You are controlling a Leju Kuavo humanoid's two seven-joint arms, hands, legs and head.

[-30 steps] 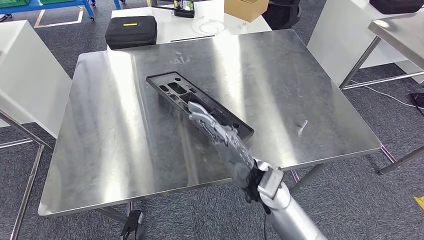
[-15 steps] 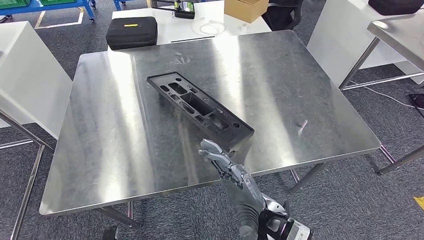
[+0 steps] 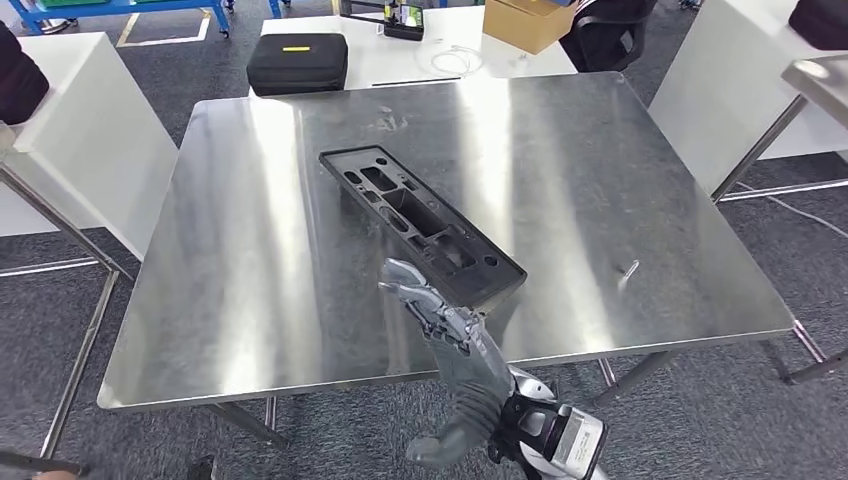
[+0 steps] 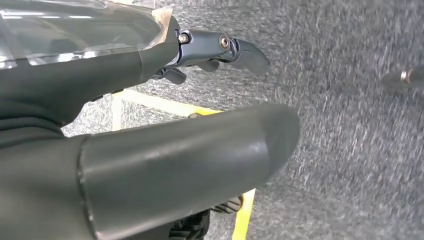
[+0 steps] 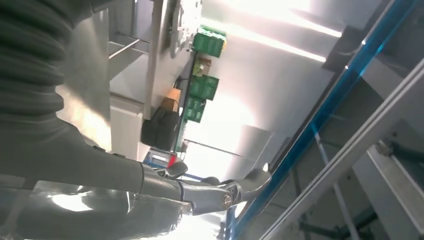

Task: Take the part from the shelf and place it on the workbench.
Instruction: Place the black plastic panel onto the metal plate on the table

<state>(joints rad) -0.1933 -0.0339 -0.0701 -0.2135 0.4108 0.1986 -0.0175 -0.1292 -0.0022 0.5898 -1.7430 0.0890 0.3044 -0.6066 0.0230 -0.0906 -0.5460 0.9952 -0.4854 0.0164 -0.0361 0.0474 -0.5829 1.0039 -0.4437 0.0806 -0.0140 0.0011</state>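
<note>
A grey carpet floor [image 3: 700, 400] is spreading under everything, and white panels [image 3: 90, 150] are standing at 9 o'clock. The steel tabletop [image 3: 250, 260] is filling the centre. The black part [image 3: 420, 222] is lying flat on it, running diagonally from 11 toward 5 o'clock. A black case [image 3: 297, 62] and a cardboard box [image 3: 527, 22] are sitting at 12 o'clock. The right hand [image 3: 440, 325] is hovering at 6 o'clock, fingers [image 3: 405, 285] spread, holding nothing. The left hand [image 4: 150, 150] is hanging over carpet, fingers [image 4: 225, 47] extended, holding nothing.
</note>
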